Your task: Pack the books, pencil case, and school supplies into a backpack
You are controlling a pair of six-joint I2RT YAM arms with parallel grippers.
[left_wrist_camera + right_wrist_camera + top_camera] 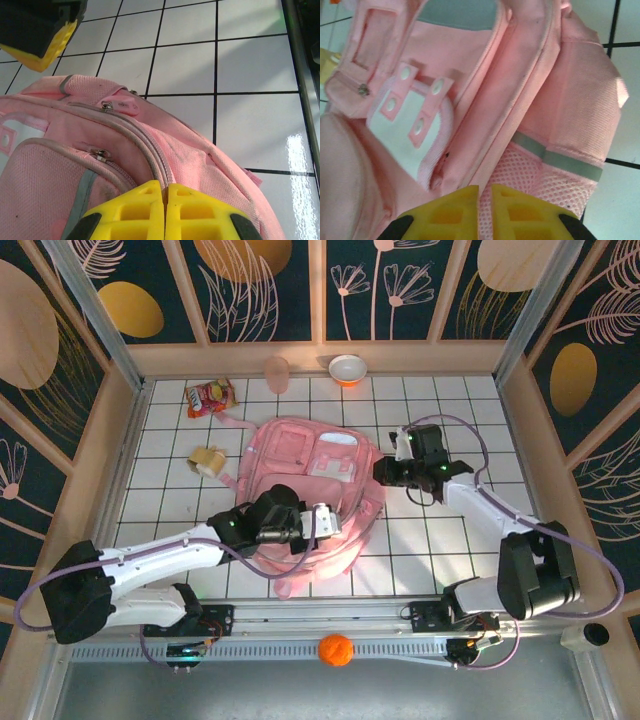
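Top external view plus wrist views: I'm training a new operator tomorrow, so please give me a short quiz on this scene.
1. True or false: the large soft pink backpack stands upright on the white tiled table.
2. The red-orange snack packet lies: A) at the table's far left; B) inside the backpack; C) at the table's near edge.
3. Are the left tool's jaws open or shut?
Key: 1 false, it lies flat; 2 A; 3 shut.

Backpack [50, 190] cut off at left, bottom edges
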